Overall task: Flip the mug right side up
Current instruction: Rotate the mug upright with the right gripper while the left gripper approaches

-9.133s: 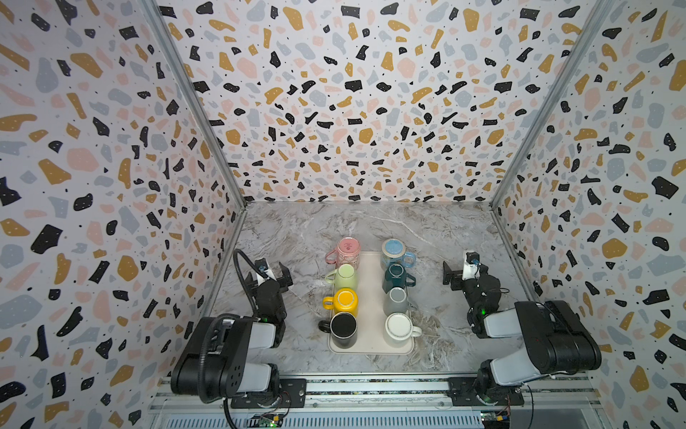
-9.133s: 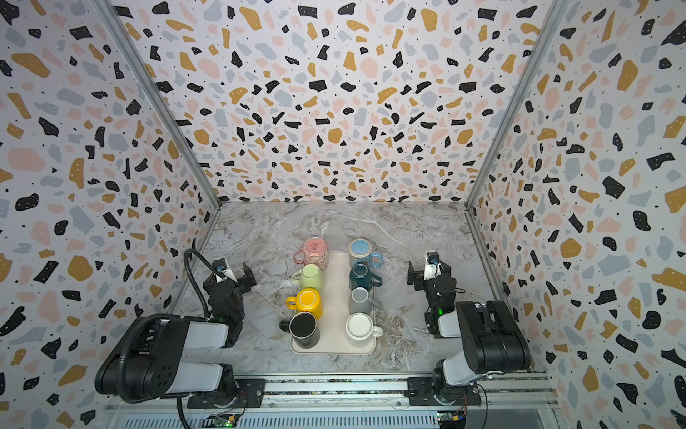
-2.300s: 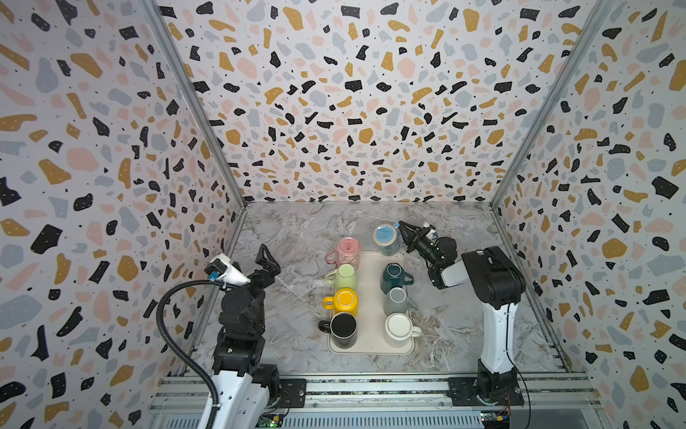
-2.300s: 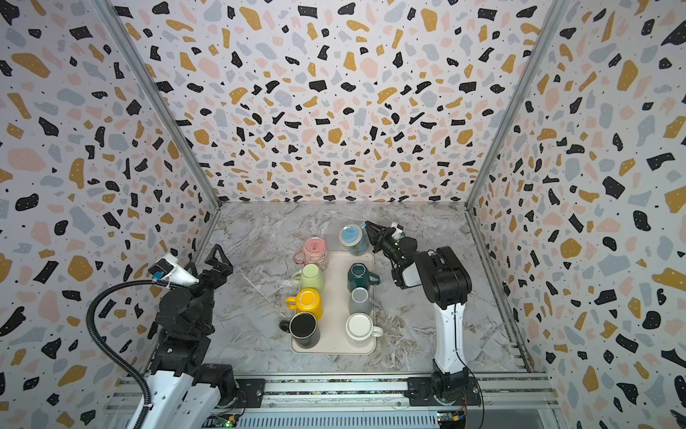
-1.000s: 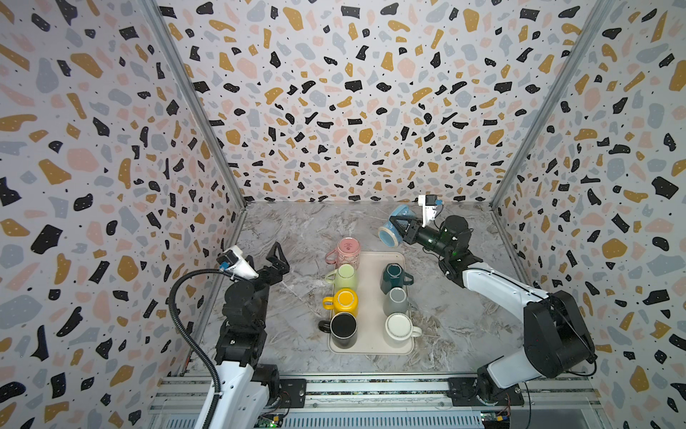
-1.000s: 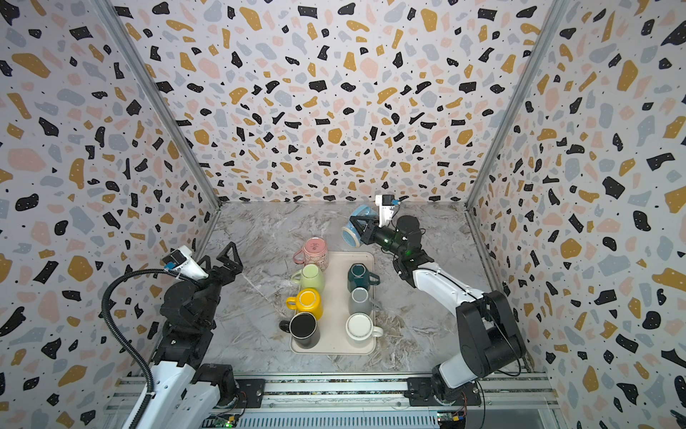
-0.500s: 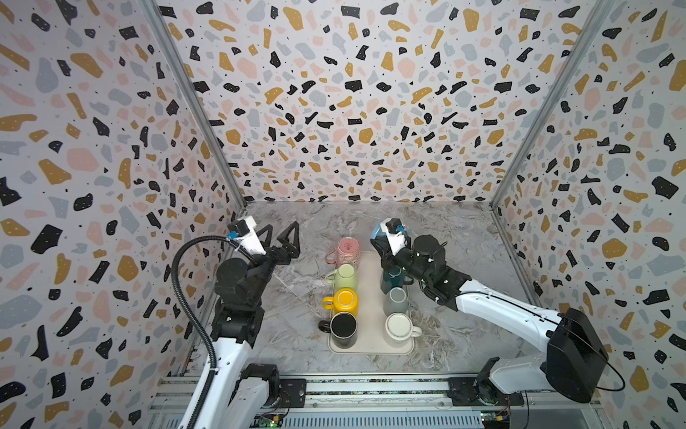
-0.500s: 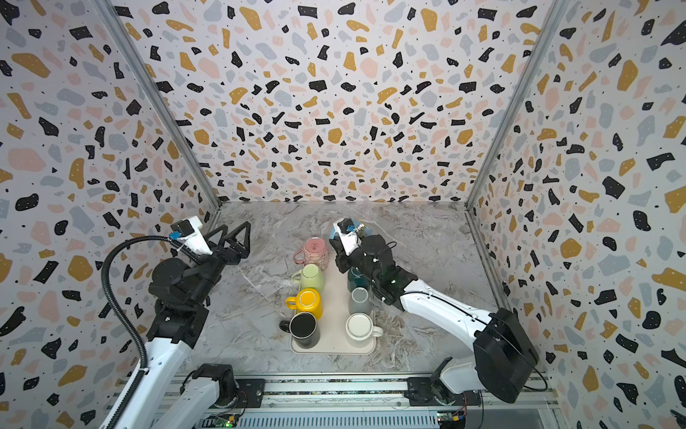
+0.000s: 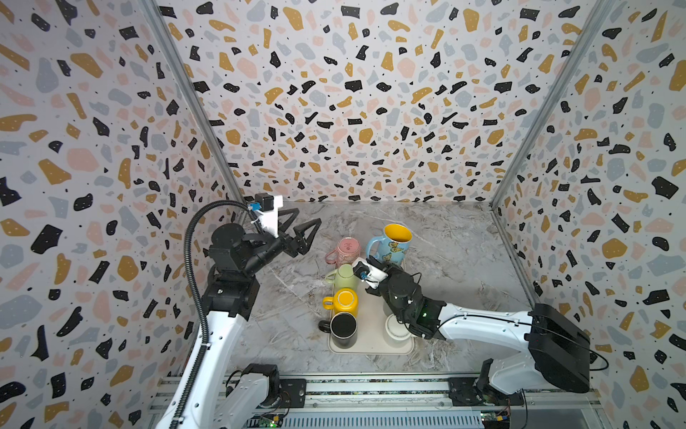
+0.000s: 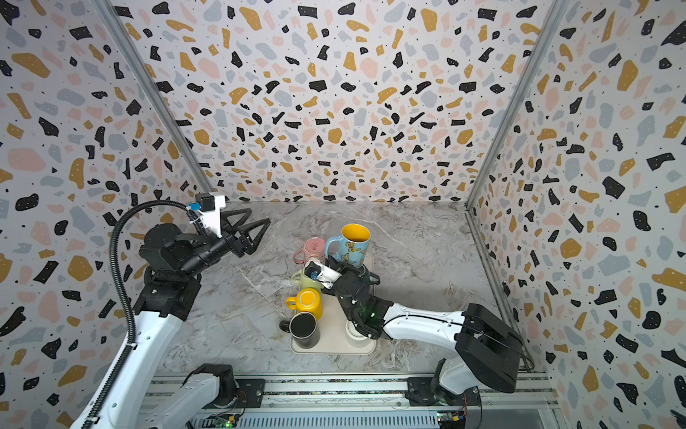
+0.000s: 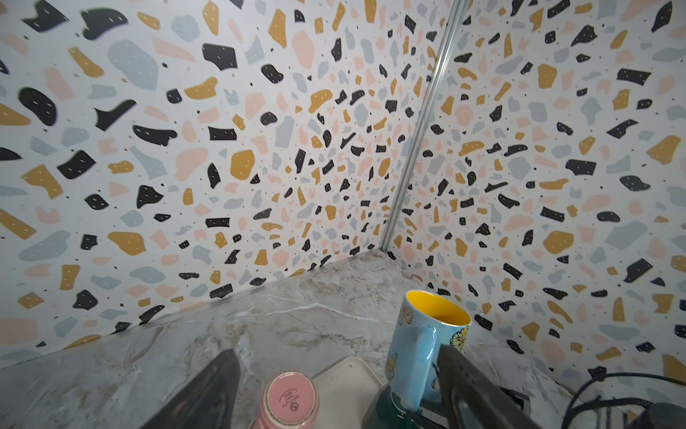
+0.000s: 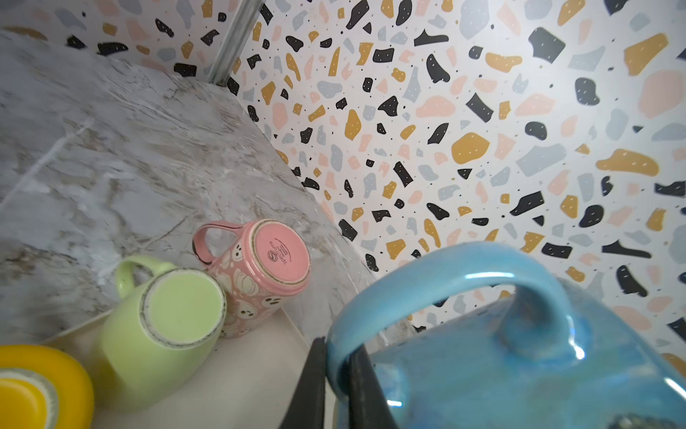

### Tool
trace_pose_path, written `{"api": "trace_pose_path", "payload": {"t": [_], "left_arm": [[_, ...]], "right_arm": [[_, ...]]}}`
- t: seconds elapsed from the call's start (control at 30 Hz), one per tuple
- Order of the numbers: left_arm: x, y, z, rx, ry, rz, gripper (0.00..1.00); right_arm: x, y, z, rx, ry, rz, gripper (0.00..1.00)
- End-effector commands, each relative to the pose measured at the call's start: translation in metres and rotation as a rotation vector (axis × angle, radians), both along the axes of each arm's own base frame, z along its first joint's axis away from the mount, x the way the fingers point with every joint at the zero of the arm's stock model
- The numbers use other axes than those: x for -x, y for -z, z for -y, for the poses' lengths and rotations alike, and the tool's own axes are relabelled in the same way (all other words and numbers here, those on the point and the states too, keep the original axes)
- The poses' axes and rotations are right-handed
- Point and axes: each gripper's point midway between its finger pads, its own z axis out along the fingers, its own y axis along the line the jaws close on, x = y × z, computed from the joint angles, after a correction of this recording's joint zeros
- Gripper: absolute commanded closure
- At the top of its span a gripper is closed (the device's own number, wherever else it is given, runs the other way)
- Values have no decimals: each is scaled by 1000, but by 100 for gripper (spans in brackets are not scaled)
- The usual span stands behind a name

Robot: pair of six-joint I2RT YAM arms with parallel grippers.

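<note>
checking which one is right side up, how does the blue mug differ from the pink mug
The blue mug has its mouth up, showing a yellow inside; the pink mug stands mouth down with its base up. The right gripper is shut on the blue mug's handle, while nothing holds the pink mug. Both have one side handle and printed pictures on their sides.

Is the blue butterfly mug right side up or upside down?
Right side up, tilted: both top views look into the yellow inside of the blue butterfly mug, held by the right gripper.
</note>
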Motion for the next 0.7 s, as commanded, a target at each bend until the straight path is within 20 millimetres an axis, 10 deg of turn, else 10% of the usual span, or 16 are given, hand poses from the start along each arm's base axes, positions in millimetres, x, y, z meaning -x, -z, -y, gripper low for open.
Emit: {"api": "trace_pose_path", "payload": {"t": [0.0, 0.67], "left_arm": [[22, 5, 28, -91, 165, 10, 17], [14, 87, 117, -395, 313, -190, 27]], "right_arm": [[-3, -53, 16, -34, 123, 198, 100], [7, -40, 14, 64, 135, 295, 100]]}}
